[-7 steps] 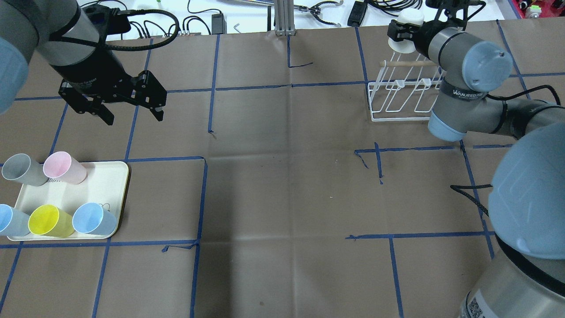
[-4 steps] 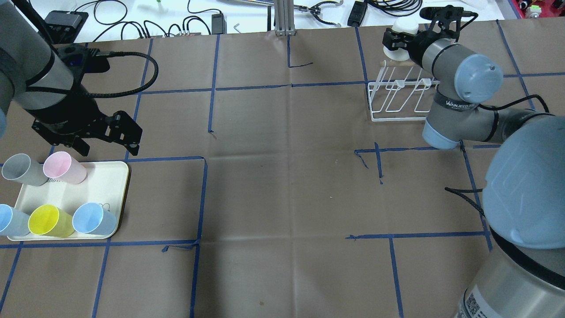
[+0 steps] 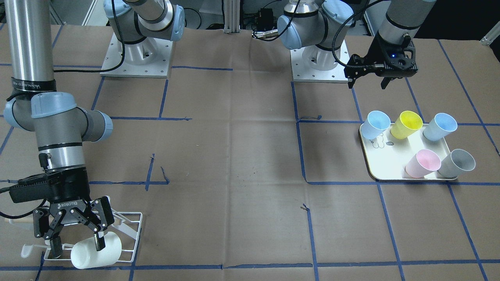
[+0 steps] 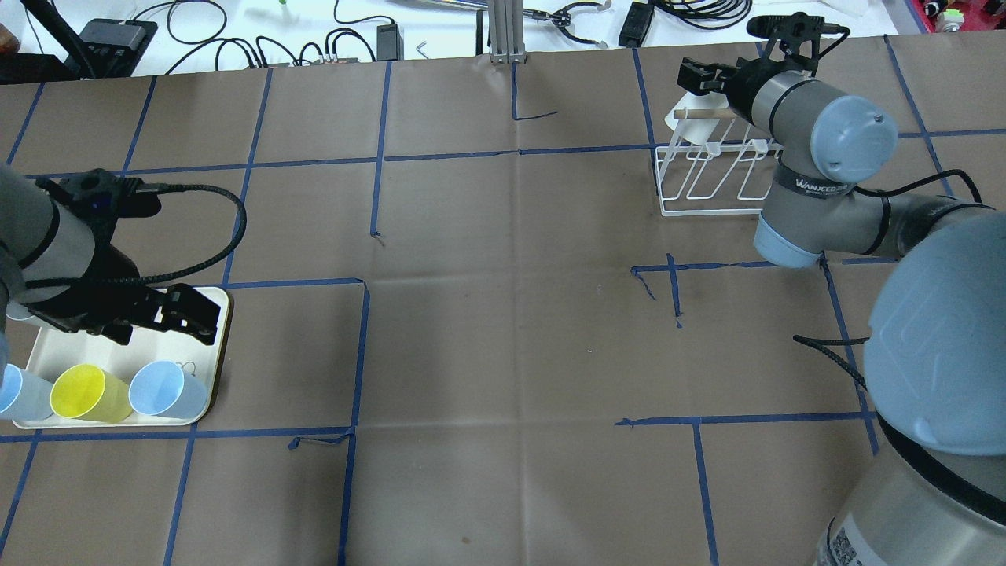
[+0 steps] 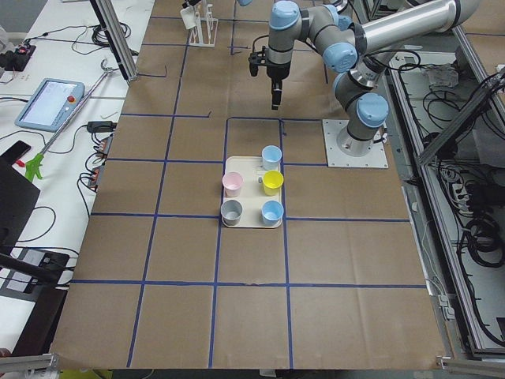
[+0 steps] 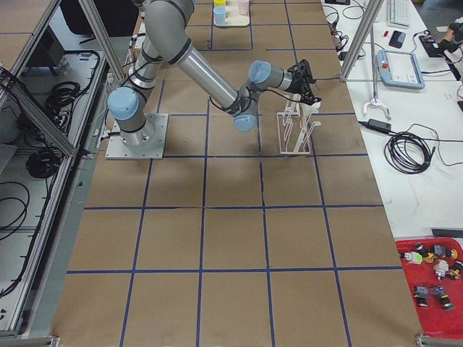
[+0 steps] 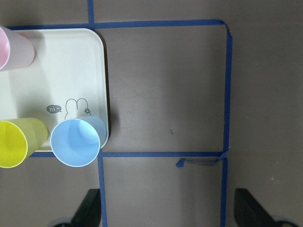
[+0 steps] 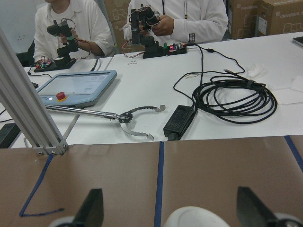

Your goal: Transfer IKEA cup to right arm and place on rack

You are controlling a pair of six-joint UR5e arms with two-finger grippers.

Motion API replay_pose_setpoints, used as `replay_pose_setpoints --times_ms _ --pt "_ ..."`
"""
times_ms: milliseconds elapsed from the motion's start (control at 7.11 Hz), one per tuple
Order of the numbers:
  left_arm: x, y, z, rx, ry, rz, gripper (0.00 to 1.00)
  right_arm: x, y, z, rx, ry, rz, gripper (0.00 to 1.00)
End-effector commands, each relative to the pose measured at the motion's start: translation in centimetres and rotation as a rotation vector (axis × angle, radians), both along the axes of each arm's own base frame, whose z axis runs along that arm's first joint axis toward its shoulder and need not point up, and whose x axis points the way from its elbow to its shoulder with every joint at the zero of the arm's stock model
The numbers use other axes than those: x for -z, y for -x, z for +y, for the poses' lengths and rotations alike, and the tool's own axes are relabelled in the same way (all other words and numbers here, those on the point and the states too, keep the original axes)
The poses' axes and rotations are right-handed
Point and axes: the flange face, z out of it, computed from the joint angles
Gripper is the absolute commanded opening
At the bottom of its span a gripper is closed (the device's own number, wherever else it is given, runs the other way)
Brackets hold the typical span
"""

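Left hand [image 4: 167, 330] now over the tray [image 4: 211, 358] — right hand [image 3: 78, 246] has lowered the white cup [image 3: 97, 253] to the rack [image 3: 136, 236].

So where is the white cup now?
In the front-facing view, bottom left: the white cup rests on the rack, between the open fingers of the right pincer.

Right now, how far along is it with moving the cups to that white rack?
Just begun, it seems: one white cup lies tilted on the wire rack, the right gripper open around it, not gripping. In hand: nothing; the open left gripper hovers near the cream tray. Left: two blue cups, a yellow cup, a pink cup and a grey cup on it.
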Motion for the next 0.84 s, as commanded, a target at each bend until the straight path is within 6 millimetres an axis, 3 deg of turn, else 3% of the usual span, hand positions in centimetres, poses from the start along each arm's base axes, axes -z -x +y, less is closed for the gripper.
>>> replay_pose_setpoints --times_ms 0,281,563,704 --pt "3.4 -4.3 1.2 0.019 0.016 -0.002 0.99 -3.3 -0.3 0.3 -0.003 -0.007 -0.021 1.0" --pt "5.2 -5.7 0.7 0.025 0.022 0.018 0.98 -7.8 -3.6 1.9 0.049 0.008 -0.218 1.0" --pt "9.3 -6.6 -0.8 0.023 0.014 0.031 0.98 -12.8 -7.6 4.9 0.112 0.001 -0.502 1.0" --pt "11.3 -6.9 -1.3 0.023 0.007 0.035 0.98 -14.0 -9.3 7.0 0.16 -0.04 -0.665 1.0"
